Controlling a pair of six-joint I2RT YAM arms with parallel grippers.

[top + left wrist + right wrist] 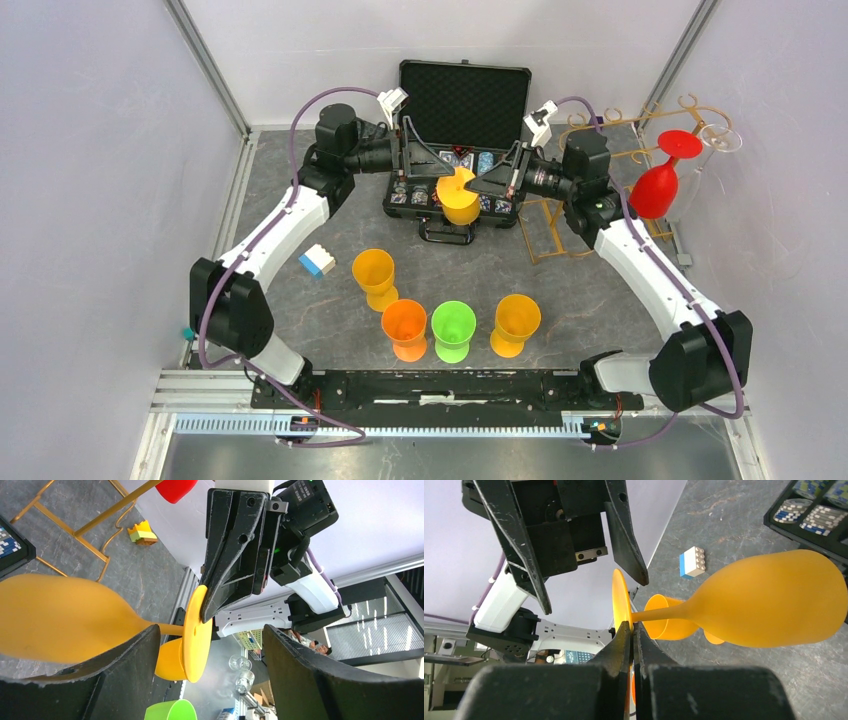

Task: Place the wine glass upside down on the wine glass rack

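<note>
A yellow-orange wine glass (458,195) is held upside down in the air over the black case. My right gripper (497,182) is shut on the rim of its round foot (620,602), seen edge-on in the right wrist view. My left gripper (425,160) is open, its fingers (125,665) wide apart either side of the foot and stem, with the bowl (60,615) beside one finger. The gold wire rack (600,130) stands at the back right, to the right of both grippers. A red glass (655,185) and a clear glass (715,140) hang upside down on it.
The open black case of poker chips (465,110) lies under the grippers. Several plastic glasses stand near the front: yellow-orange (375,272), orange (405,328), green (452,330) and yellow (516,322). A blue and white block (318,262) lies at the left.
</note>
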